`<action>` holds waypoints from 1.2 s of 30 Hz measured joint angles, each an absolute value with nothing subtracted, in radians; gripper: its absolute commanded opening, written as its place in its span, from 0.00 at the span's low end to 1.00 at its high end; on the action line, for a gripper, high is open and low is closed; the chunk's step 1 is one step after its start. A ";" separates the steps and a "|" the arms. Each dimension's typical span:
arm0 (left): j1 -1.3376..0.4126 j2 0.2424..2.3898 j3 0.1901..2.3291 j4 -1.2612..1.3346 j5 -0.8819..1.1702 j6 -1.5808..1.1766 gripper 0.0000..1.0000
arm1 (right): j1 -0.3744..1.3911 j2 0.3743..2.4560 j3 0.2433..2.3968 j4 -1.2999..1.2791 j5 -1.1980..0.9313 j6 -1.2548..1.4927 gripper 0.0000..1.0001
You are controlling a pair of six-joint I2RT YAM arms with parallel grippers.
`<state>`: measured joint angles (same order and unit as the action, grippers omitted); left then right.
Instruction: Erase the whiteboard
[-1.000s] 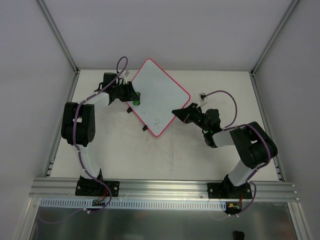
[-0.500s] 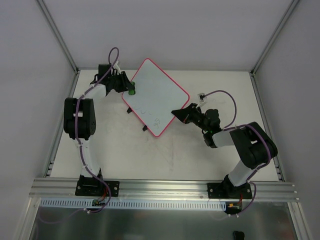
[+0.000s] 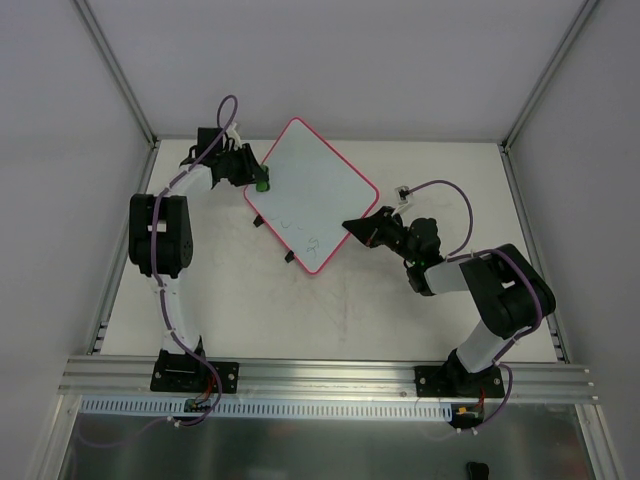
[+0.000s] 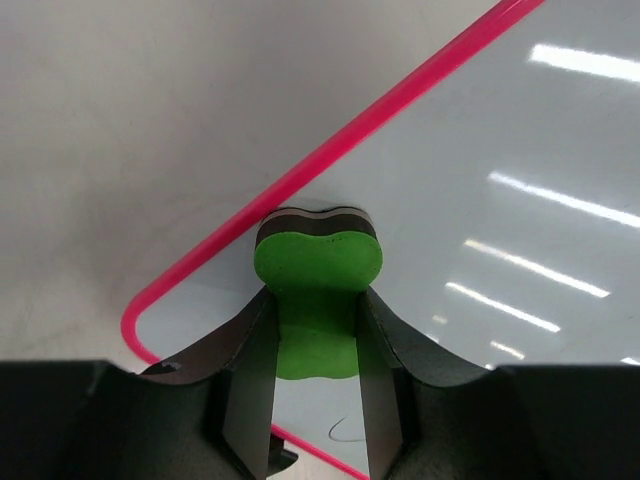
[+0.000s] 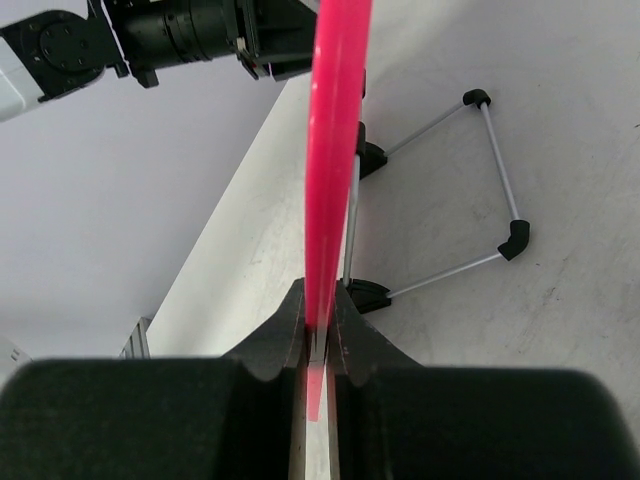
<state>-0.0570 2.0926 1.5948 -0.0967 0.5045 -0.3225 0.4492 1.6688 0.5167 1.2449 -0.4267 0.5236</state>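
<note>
Whiteboard (image 3: pixel 318 190) sat toward the far edge of the bench (image 3: pixel 400 300), left of centre, turned diamond-wise, one corner pointing at the far edge. Faint dark scribbles (image 3: pixel 313 241) showed near its near corner. Left claw (image 4: pixel 318 300) was clamped on a green eraser (image 4: pixel 318 262), whose tip was at the board surface just inside the pink frame on the board's left side. Right claw (image 5: pixel 318 330) was closed tight on the frame at the board's right edge. A wire stand (image 5: pixel 514 238) with black feet showed under the board, resting on the bench.
</note>
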 measured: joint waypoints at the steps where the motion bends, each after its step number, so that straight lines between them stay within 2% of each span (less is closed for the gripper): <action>1: -0.057 2.087 1.571 -0.096 0.505 -0.323 0.00 | 0.449 1.668 0.517 1.245 -0.427 0.528 0.00; 11: -0.058 1.983 1.351 -0.097 0.507 -0.322 0.00 | 0.449 1.667 0.516 1.244 -0.426 0.529 0.00; 21: -0.183 1.830 1.142 0.011 0.448 -0.308 0.00 | 0.450 1.657 0.511 1.237 -0.427 0.521 0.00; 36: -0.186 1.810 1.056 0.164 0.433 -0.362 0.00 | 0.450 1.643 0.509 1.221 -0.416 0.519 0.00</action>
<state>-0.1864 1.8099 1.0565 0.1638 0.4328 -0.3618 0.4503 1.6428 0.5087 1.2205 -0.4156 0.5190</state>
